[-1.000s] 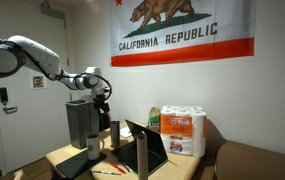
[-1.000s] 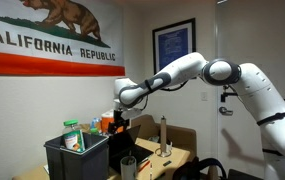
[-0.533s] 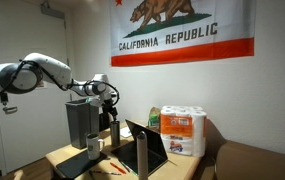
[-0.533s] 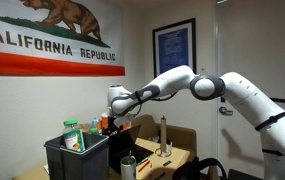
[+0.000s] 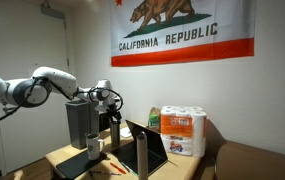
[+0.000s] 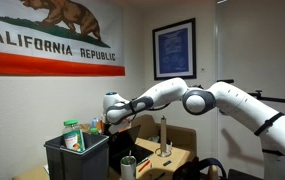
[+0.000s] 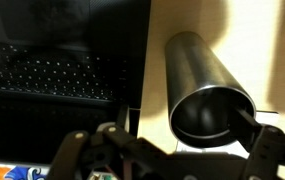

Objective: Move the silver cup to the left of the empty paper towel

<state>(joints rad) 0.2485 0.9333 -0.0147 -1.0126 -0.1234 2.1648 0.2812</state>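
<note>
Fingers of the gripper (image 7: 172, 142) are spread wide open, and nothing is squeezed between them. In the wrist view the silver cup (image 7: 204, 85) stands right below the gripper, and you can look down into its dark mouth. The mouth sits between the two fingers, nearer to one side. I cannot tell if that finger touches it. The silver cup stands upright on the light wood table (image 7: 272, 45), just beside the laptop (image 7: 52, 75) and its dark keys.

In an exterior view the gripper (image 5: 109, 102) hangs just over the silver cup (image 5: 114, 131). The silver cup is toward the back edge of the table (image 5: 60, 154), between the tall grey bin (image 5: 80, 122) and the laptop (image 5: 154, 146). The empty paper towel (image 5: 141, 156) stands upright nearer the front edge, in front of the laptop and apart from the silver cup. A white-and-orange pack of rolls (image 5: 184, 130) sits past the laptop, by the table's side edge. A big flag (image 5: 182, 30) hangs on the wall.
</note>
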